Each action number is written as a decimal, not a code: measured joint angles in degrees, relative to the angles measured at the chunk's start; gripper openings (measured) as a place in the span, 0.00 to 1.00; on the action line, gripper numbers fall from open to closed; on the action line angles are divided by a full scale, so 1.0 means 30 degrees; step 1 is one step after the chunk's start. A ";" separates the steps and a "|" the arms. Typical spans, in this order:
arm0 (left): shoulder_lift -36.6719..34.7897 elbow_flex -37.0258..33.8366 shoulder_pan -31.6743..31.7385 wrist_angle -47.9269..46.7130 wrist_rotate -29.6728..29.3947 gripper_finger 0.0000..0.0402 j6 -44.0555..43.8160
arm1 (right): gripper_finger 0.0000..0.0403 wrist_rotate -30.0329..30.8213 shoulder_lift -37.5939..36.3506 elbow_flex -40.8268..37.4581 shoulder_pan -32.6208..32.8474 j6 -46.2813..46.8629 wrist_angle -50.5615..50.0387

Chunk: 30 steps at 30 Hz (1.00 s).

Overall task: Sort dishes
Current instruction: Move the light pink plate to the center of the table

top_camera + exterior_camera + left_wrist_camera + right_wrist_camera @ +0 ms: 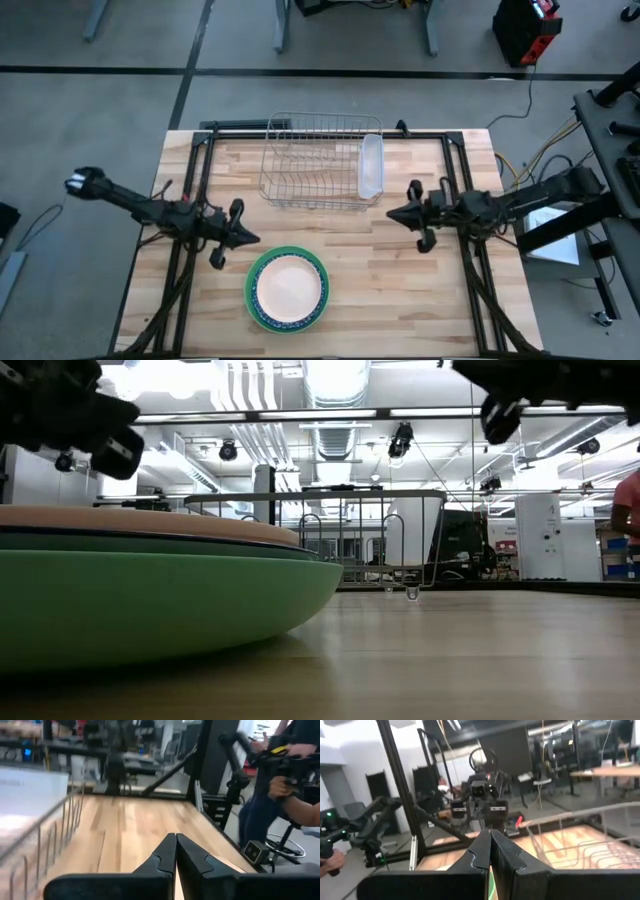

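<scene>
The dishes (287, 289) sit stacked near the table's front edge: a green plate (150, 600) at the bottom, a blue-rimmed plate on it and a peach-pink bowl (289, 287) on top. My left gripper (252, 238) hovers shut just left of and behind the stack, touching nothing. My right gripper (392, 213) hovers shut at the table's right middle, fingertips together (489, 836), also touching nothing. Both hang above the table in the low view.
A silver wire rack (318, 160) stands at the table's far middle, with a clear plastic tray (371, 166) standing in its right end. Bare wood lies between the stack and the rack. A person's arm (295, 805) shows beyond the table.
</scene>
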 joint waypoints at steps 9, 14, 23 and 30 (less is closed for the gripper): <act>0.1570 0.0000 -0.1435 -0.1457 -0.0268 0.00 -0.5127 | 0.00 0.0003 0.4570 0.4466 0.0135 0.0541 -0.5113; 0.2519 0.0043 -0.1456 -0.0777 -0.1033 0.00 -0.4381 | 0.00 0.0003 0.6164 0.6409 0.0216 0.0147 -0.7977; 0.3897 0.3015 -0.1424 -0.0859 -0.4828 0.00 -0.3196 | 0.00 0.0017 0.6996 0.7433 0.0209 0.1340 -0.7127; 0.4919 0.6908 -0.1456 -0.5797 -0.3075 0.00 -0.1337 | 0.00 0.0022 0.7062 0.7599 0.1134 0.1227 -0.6028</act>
